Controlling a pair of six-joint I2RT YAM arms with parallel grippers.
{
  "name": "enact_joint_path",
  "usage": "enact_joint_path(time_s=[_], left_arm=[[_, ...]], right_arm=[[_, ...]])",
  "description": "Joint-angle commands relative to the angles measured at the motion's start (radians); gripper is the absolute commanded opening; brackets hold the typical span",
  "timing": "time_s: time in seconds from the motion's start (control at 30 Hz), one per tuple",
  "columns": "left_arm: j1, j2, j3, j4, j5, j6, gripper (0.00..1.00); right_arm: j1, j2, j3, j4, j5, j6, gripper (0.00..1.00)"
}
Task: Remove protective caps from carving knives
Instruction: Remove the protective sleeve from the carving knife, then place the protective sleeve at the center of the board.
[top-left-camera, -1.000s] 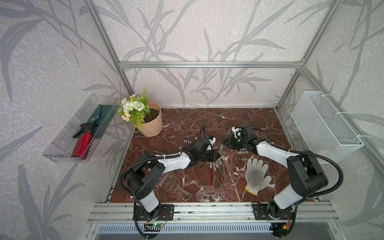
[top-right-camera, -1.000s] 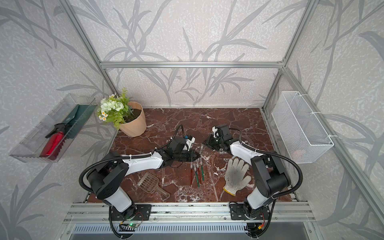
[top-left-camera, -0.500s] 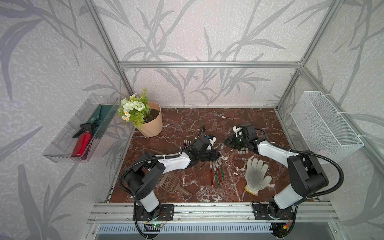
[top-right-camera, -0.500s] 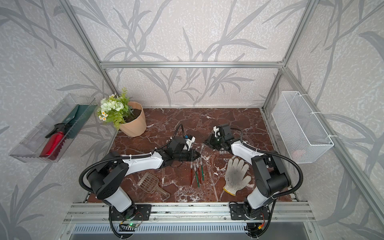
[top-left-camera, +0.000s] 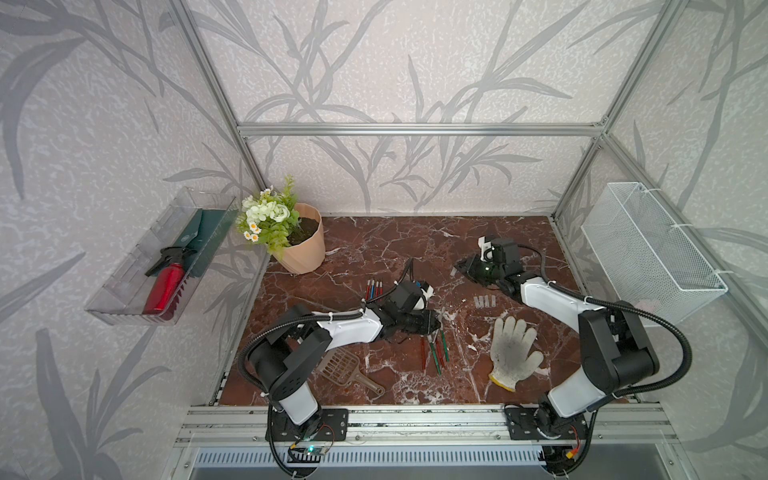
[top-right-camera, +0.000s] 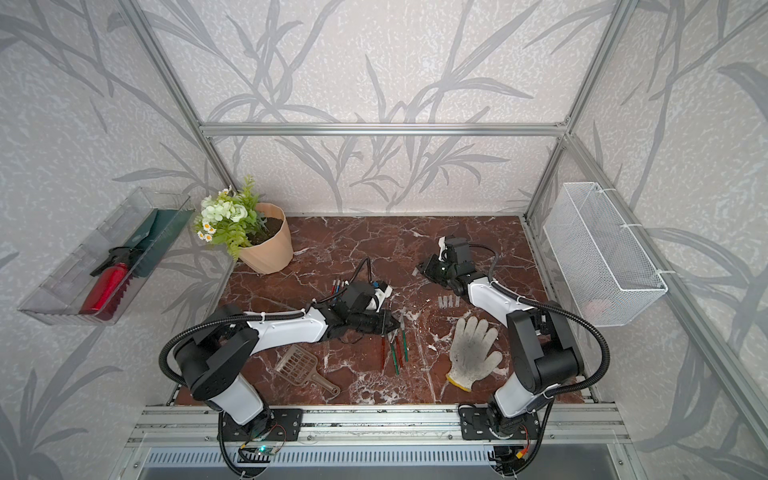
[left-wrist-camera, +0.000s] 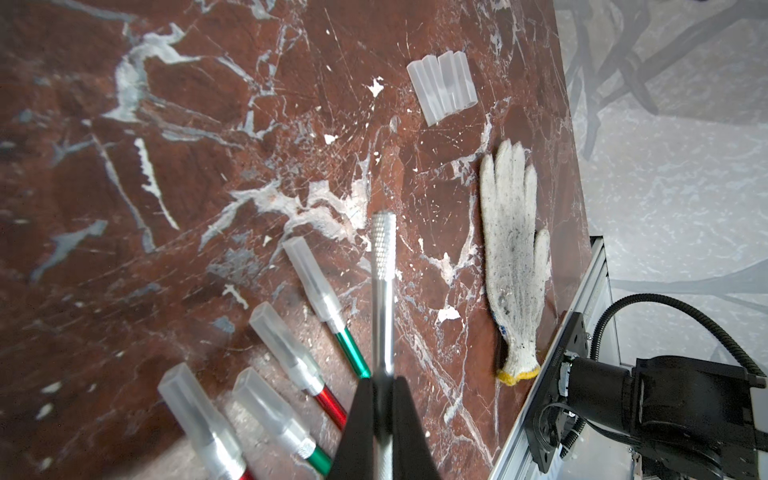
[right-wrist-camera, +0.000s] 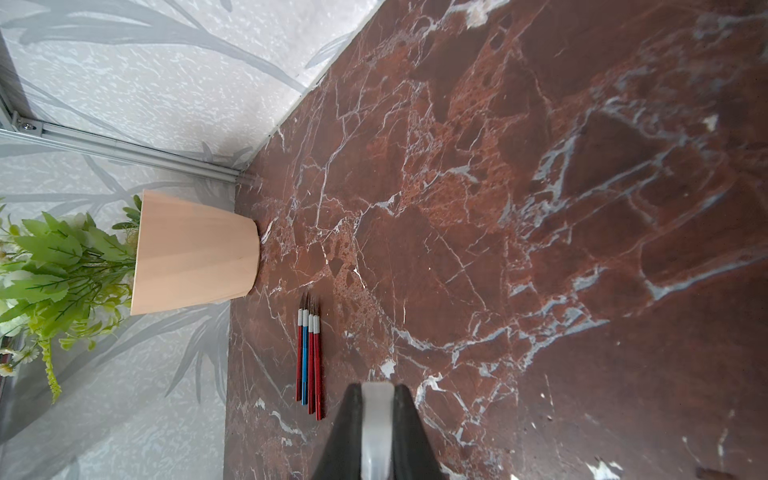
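The left gripper (left-wrist-camera: 383, 382) is clamped narrow on a knife (left-wrist-camera: 383, 291). Its silver shaft sticks out past the fingertips and ends in a knurled collar with no cap on it. In both top views this gripper (top-left-camera: 434, 324) sits low over mid-bench (top-left-camera: 395, 241), at the back end of the capped knives (top-left-camera: 434, 351).

The right gripper (right-wrist-camera: 376, 390) is pinched on a cap (right-wrist-camera: 376, 419), a translucent tube wedged between its jaws. In a top view it (top-right-camera: 419, 270) hangs toward the back right of the bench, well apart from the left one.

Four capped knives (left-wrist-camera: 286, 347) with green and red handles lie fanned out on the bench beside the held knife. Four bare knives (right-wrist-camera: 309, 357), three red and one blue, lie side by side touching, between the pot (top-left-camera: 305, 245) in the back left corner and the left gripper. Four loose caps (left-wrist-camera: 442, 85) lie in a tight row right of centre, just behind the glove (top-left-camera: 513, 353), which lies flat toward the front right. A scoop (top-left-camera: 345, 368) lies near the front edge, left of the capped knives.
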Motion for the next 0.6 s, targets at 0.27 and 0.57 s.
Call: enact_joint_path(time_s=[0.27, 0.57], left_arm=[[0.011, -0.024, -0.036, 0.108, -0.020, -0.050, 0.00], [0.045, -0.078, -0.044, 0.056, -0.050, -0.019, 0.00]], right_arm=[[-0.028, -0.134, 0.043, -0.413, 0.017, -0.371, 0.08], [-0.009, -0.144, 0.122, -0.711, 0.154, -0.549, 0.10]])
